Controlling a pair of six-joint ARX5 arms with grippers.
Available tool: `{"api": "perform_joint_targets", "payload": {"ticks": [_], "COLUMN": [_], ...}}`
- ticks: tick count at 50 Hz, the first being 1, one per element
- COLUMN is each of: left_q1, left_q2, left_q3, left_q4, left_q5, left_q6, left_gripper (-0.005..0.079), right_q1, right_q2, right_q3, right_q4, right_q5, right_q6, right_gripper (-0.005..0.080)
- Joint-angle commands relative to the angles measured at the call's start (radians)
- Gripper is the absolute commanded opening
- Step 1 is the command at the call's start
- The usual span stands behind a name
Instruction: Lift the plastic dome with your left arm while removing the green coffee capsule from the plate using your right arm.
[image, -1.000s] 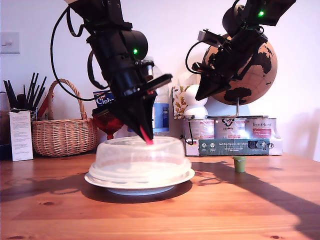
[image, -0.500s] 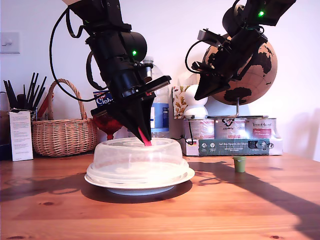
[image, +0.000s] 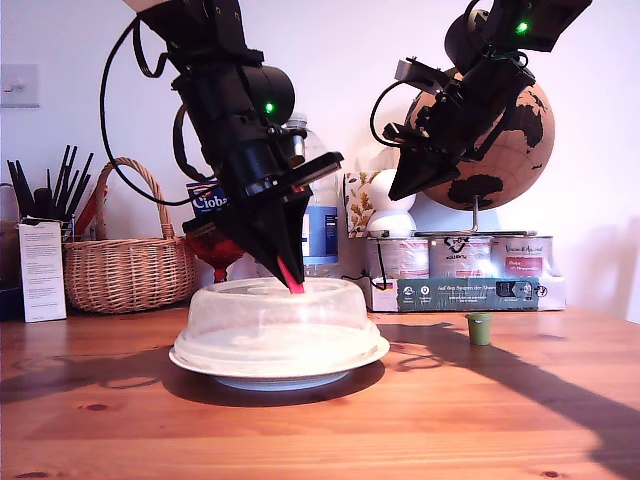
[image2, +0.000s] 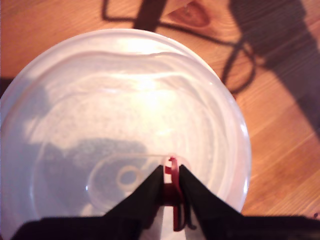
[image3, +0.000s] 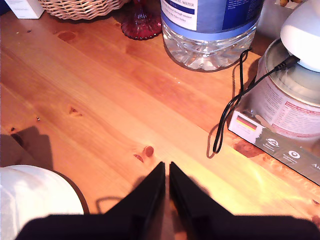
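Dome (image: 275, 325) tab pinched in my first end effector (image2: 170, 186), resting on plate (image: 365, 352).

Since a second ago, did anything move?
My first gripper, pinching the red tab, lowered the dome slightly toward the plate and drifted a little toward the exterior view's left. My second gripper, the capsule and the rest stayed put.

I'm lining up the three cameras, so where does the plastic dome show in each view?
Exterior view: plastic dome on the plate, lower centre.
First wrist view: fills most of the picture, my first gripper clamped on its red tab.
Second wrist view: only a white edge.
Shared landmark: water bottle.
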Motion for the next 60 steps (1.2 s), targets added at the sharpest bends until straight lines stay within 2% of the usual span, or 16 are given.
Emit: {"api": "perform_joint_targets", "payload": {"ticks": [1,18,32,42,55,60], "left_q1": [-0.005,-0.012,-0.012,-0.011,-0.004,-0.004], "left_q2": [0.036,0.036,0.036,0.036,0.022,0.01], "left_q3": [-0.003,-0.003,-0.003,-0.003,-0.002,-0.002], "left_q4": [0.0,0.007,0.005,0.006,0.003,0.006], "left_q5": [0.004,0.005,-0.012,-0.014,-0.014,-0.014], "left_q6": [0.007,0.008,0.008,0.008,0.015,0.03], "left_gripper": [-0.002,-0.0001,0.0149,0.0186,0.0191,0.0259], "right_q1": [-0.002,-0.002,-0.002,-0.002,-0.002,-0.002], "right_q2": [-0.018,-0.018,-0.018,-0.018,-0.018,-0.018], "right_q3": [0.009,0.009,0.009,0.009,0.009,0.009], "right_q4": [0.006,0.0,0.0,-0.001,-0.001,-0.002], "right_q5": [-0.008,-0.01,-0.01,-0.011,-0.011,-0.011], "right_q6": [-0.002,-0.002,-0.002,-0.002,-0.001,-0.001], "right_gripper": [-0.0013,-0.0013,-0.0013,-0.0013,-0.0013,-0.0013]}}
